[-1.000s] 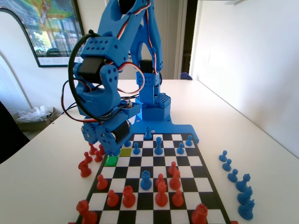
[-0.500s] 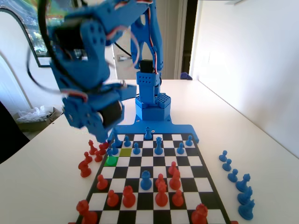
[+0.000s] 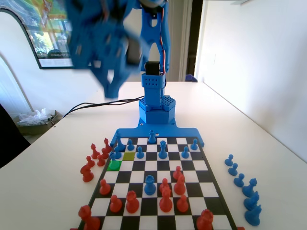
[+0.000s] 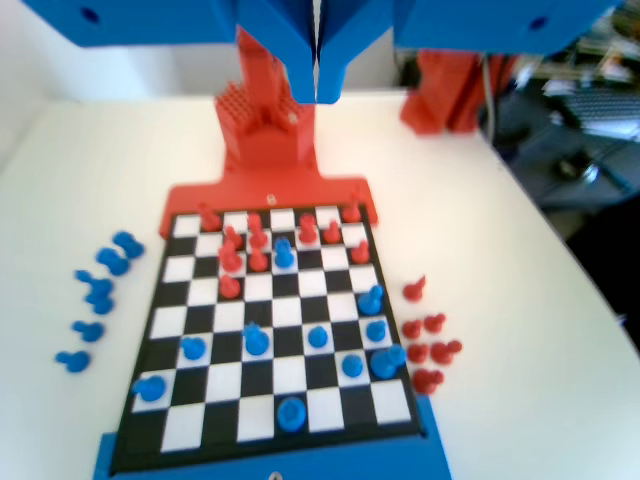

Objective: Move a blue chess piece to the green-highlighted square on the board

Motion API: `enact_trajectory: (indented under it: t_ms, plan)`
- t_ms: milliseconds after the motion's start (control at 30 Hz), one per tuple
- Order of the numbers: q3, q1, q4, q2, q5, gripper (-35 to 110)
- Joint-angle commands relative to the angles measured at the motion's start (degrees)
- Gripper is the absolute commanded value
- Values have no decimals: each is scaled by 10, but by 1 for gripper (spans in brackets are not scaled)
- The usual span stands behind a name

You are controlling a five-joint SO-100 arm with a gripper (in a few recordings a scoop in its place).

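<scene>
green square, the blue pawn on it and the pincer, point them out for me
green square (image 3: 114, 166), fixed view, bare front part of the tile
blue pawn (image 3: 112, 155), fixed view, its round head
pincer (image 4: 316, 92), wrist view, tips of the two closed jaws

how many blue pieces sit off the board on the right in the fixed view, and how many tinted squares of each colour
Blue pieces off the board: 6
Green square: 1
Yellow square: 1
Total: 8
</scene>
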Motion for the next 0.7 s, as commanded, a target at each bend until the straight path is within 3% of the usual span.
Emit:
enact_trajectory:
  t_ms: [0,367,667]
  plan:
    - [35,-26,22,133,-22,1]
    - [177,-77,62,360,-64,1]
    - [206,-83,47,414,-63,1]
